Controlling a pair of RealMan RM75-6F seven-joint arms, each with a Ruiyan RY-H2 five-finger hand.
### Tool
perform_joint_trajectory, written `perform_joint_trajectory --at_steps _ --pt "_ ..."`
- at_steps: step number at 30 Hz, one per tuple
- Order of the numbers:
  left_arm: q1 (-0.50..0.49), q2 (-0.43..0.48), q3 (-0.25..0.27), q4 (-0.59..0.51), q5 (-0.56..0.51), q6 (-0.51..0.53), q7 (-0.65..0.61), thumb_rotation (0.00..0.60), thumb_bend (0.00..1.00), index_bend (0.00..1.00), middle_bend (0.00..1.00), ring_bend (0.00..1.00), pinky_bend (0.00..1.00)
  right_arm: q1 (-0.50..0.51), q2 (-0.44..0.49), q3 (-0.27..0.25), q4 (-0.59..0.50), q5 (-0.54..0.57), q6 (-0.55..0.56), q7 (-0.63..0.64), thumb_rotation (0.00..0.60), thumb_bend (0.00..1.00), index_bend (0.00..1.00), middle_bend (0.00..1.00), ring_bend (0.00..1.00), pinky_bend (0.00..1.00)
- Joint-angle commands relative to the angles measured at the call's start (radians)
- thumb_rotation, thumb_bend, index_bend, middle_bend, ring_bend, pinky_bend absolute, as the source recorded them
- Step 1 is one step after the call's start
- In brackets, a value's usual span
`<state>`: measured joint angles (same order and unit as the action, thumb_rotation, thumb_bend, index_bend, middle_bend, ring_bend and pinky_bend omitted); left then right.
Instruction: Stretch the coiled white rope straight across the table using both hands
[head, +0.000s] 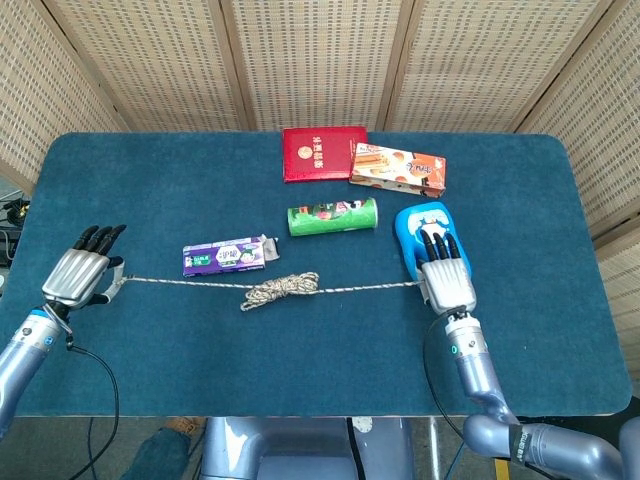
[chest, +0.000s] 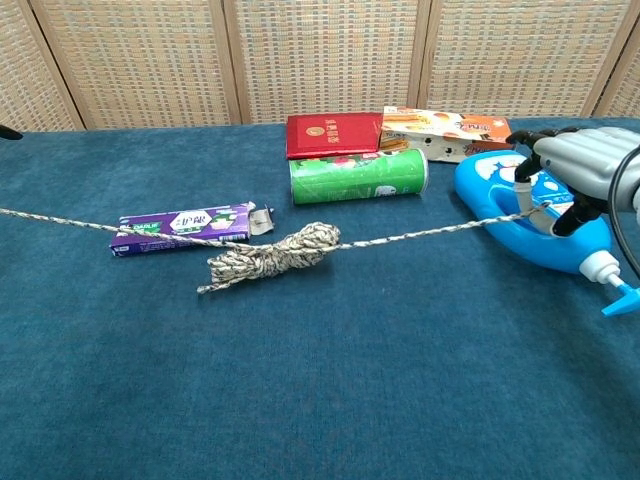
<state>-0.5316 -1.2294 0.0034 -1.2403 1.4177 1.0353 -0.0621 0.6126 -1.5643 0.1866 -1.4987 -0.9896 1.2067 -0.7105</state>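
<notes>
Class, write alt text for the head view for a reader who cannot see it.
Two robot hands pull a white rope taut across a blue table; a small tangle remains mid-rope. The left hand and right hand each hold an end.

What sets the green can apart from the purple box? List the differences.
1. The green can is a round tube; the purple box is flat and rectangular.
2. The white rope passes just in front of the purple box, while the green can lies apart from it, farther back.
3. The purple box has a torn-looking open flap at its right end; the green can looks closed.

Both lie on their sides on the blue table.
</notes>
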Motion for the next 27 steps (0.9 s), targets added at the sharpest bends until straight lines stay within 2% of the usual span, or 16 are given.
perform_joint_trajectory --at_steps 1,12,13,14,15,16,17,18,20,27 --pt "0.004 -0.001 -0.001 0.005 0.002 -0.001 -0.006 0.600 0.63 0.82 0.00 0.00 0.00 -0.001 0.003 0.002 -0.002 0.004 0.004 -0.006 0.600 0.44 0.65 0.00 0.00 0.00" --pt "0.012 -0.013 -0.003 0.032 0.008 -0.012 -0.034 0.600 0.63 0.82 0.00 0.00 0.00 -0.005 0.010 0.008 -0.009 0.035 0.005 -0.019 0.600 0.44 0.65 0.00 0.00 0.00" --pt "0.012 -0.013 -0.003 0.033 0.009 -0.013 -0.036 0.600 0.63 0.78 0.00 0.00 0.00 -0.005 0.010 0.007 -0.011 0.036 0.002 -0.017 0.600 0.44 0.62 0.00 0.00 0.00" --pt "0.013 -0.014 -0.003 0.033 0.010 -0.014 -0.037 0.600 0.58 0.67 0.00 0.00 0.00 -0.006 0.011 0.007 -0.013 0.038 -0.001 -0.014 0.600 0.39 0.51 0.00 0.00 0.00" --pt "0.013 -0.014 -0.003 0.032 0.011 -0.015 -0.040 0.600 0.47 0.46 0.00 0.00 0.00 -0.006 0.012 0.007 -0.015 0.040 -0.006 -0.007 0.600 0.30 0.36 0.00 0.00 0.00" --pt "0.014 -0.013 -0.003 0.026 0.012 -0.017 -0.052 0.600 0.37 0.30 0.00 0.00 0.00 -0.009 0.011 0.013 -0.021 0.038 -0.010 0.020 0.600 0.23 0.24 0.00 0.00 0.00" --pt "0.015 -0.011 -0.002 0.022 0.017 -0.014 -0.069 0.600 0.19 0.12 0.00 0.00 0.00 -0.011 0.011 0.015 -0.023 0.030 -0.011 0.040 0.600 0.13 0.10 0.00 0.00 0.00" --pt "0.016 -0.008 -0.002 0.019 0.023 -0.010 -0.083 0.600 0.07 0.02 0.00 0.00 0.00 -0.012 0.012 0.015 -0.023 0.022 -0.011 0.053 0.600 0.08 0.05 0.00 0.00 0.00" --pt "0.023 0.001 -0.002 0.013 0.039 0.010 -0.116 0.600 0.00 0.00 0.00 0.00 0.00 -0.016 0.015 0.015 -0.026 -0.005 -0.001 0.079 0.600 0.04 0.00 0.00 0.00 0.00" --pt "0.068 0.055 -0.017 -0.039 0.074 0.132 -0.208 0.600 0.00 0.00 0.00 0.00 0.00 -0.051 0.068 0.006 -0.115 -0.111 0.067 0.152 0.600 0.03 0.00 0.00 0.00 0.00"
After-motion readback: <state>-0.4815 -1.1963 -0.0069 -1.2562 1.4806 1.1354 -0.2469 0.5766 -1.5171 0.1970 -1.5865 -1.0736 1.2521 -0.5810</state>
